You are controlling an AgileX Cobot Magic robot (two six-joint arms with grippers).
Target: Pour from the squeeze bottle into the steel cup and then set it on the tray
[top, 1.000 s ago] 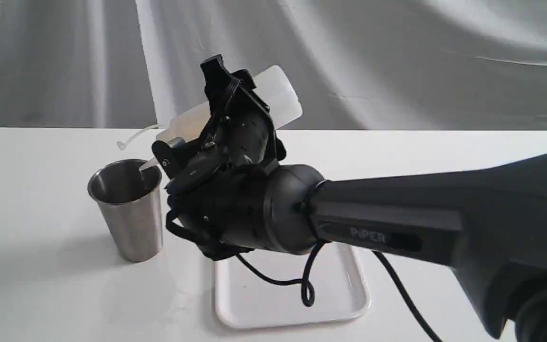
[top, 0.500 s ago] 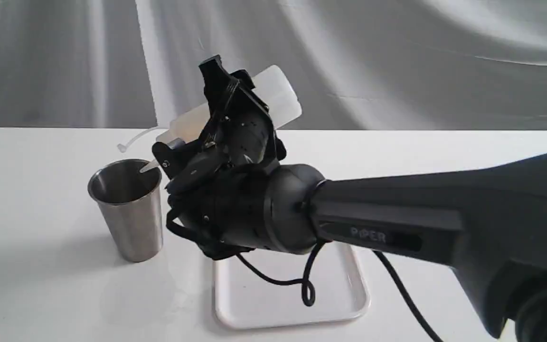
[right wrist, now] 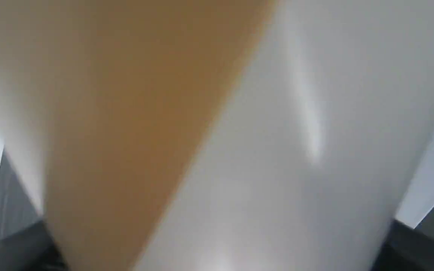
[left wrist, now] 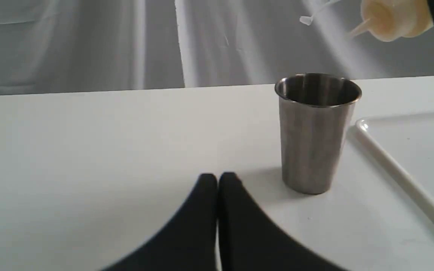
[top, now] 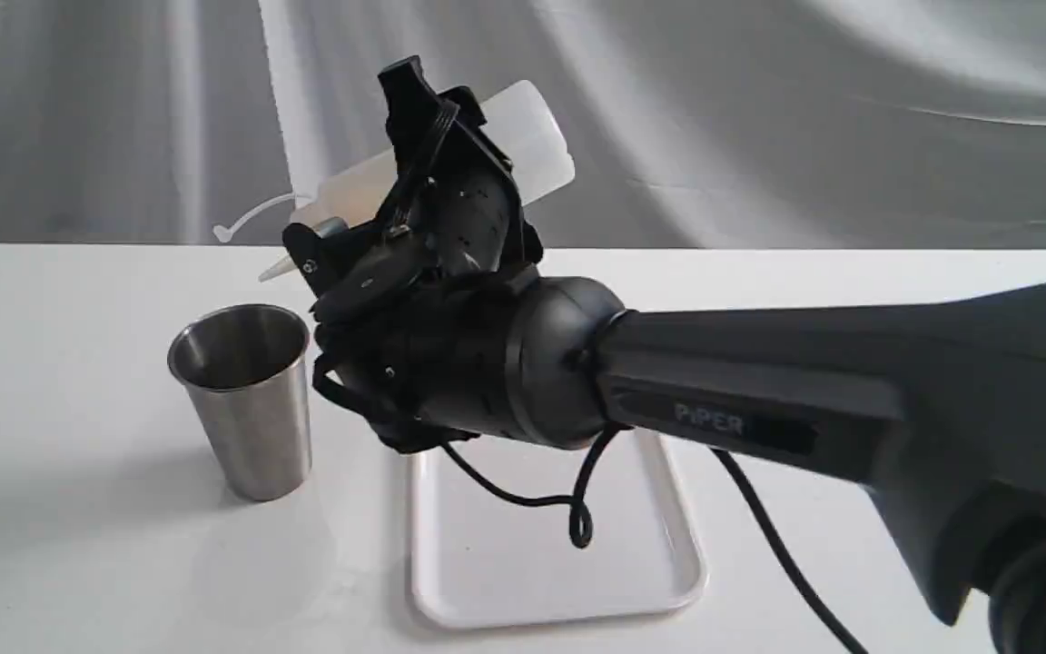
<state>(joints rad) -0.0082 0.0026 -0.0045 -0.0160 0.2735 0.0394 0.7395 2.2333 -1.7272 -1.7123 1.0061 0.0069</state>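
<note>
My right gripper (top: 364,177) is shut on the squeeze bottle (top: 537,150), which lies tilted with its base up to the right. Its thin nozzle (top: 273,270) points down to the left, a little above the steel cup (top: 241,400), clear of the rim. The right wrist view is filled by the bottle (right wrist: 277,150), amber liquid inside. The white tray (top: 550,563) lies under the right arm, right of the cup. My left gripper (left wrist: 218,180) is shut and empty, held well above the table, pointing nearly level. The tray (left wrist: 401,173) and bottle (left wrist: 394,19) show there too.
The white table (top: 78,545) runs back to a grey cloth backdrop (top: 759,109). A black cable (top: 577,518) hangs from the right wrist over the tray. The bottle's cap strap (top: 251,218) sticks out to the left.
The right gripper has lifted the bottle. Its nozzle, which dipped inside the cup's rim before, now hangs above and clear of it. The cup and tray have not moved.
</note>
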